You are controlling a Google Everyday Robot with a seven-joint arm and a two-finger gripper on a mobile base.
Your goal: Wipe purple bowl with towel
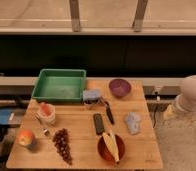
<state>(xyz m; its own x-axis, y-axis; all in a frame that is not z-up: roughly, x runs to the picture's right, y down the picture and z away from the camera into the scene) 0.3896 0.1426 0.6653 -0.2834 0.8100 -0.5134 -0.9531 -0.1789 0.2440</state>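
Bent white arm (193, 94) at far right, gripper (170, 113) pointing low, fingers spread, empty

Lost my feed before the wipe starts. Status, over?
Gripper open, off the table's right edge, empty. Towel lying on table, untouched; purple bowl behind it, apart. Nothing between them.

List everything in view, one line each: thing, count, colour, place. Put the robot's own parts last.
table: 1, wood, centre
tray: 1, green, back left
purple bowl: 1, purple, back right
blue cup: 1, pale blue, right of tray
towel: 1, blue-grey, right side
orange bowl: 1, orange, front
corn: 1, yellow, in orange bowl
grapes: 1 bunch, dark, front left
apple: 1, red-yellow, front left corner
orange cup: 1, orange-white, left
black bar: 1, black, centre
arm: 1, white, right edge
hand: 1, open, right edge
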